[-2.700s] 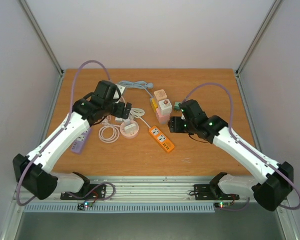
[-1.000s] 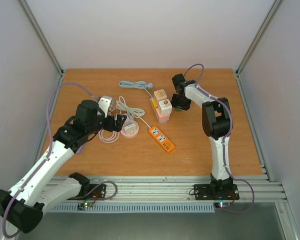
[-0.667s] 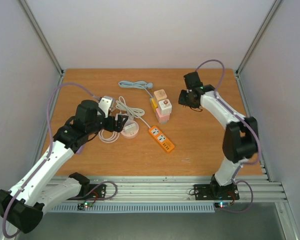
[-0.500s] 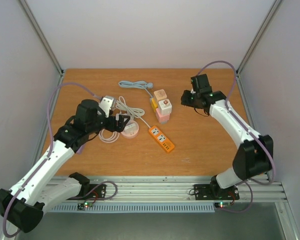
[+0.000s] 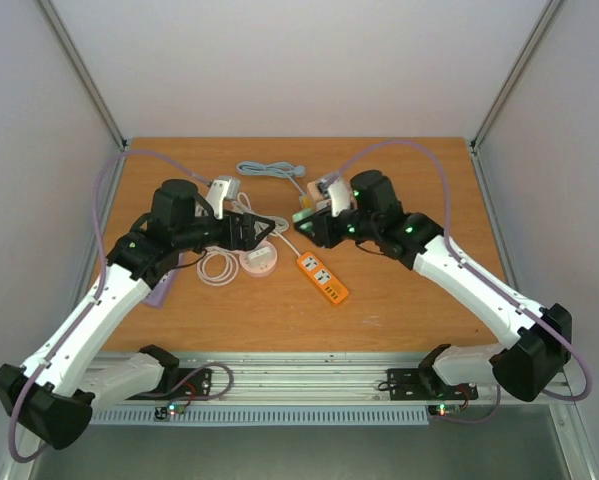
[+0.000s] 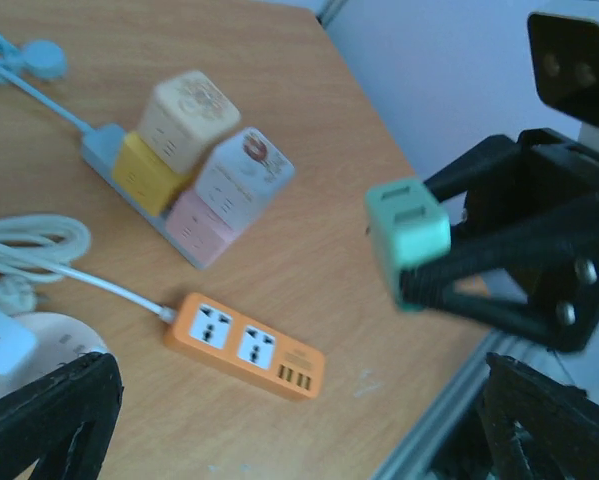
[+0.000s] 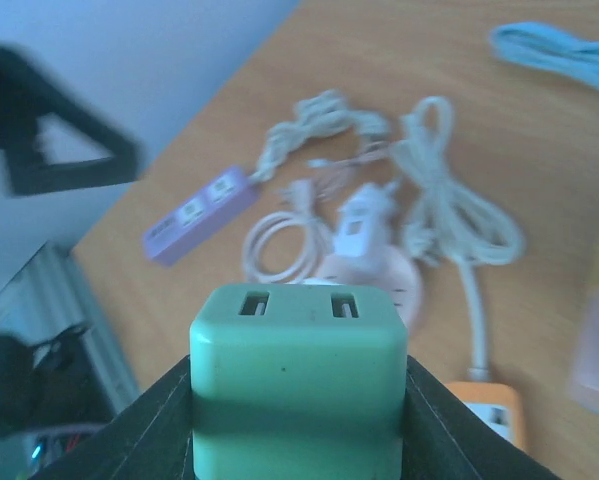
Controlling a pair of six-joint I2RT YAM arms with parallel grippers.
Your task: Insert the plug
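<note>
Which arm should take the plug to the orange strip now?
Left, after the right gripper hands it over. The right gripper is clamped on the green plug, high above the table. The left gripper is open and empty.

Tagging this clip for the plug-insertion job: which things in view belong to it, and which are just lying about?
In the job: mint-green cube plug, gripped by the right tool; orange power strip, likely its socket.
Lying about: lilac power strip; light-blue cable; white coiled cords; cluster of pastel cube adapters; round pink-white socket hub.
</note>
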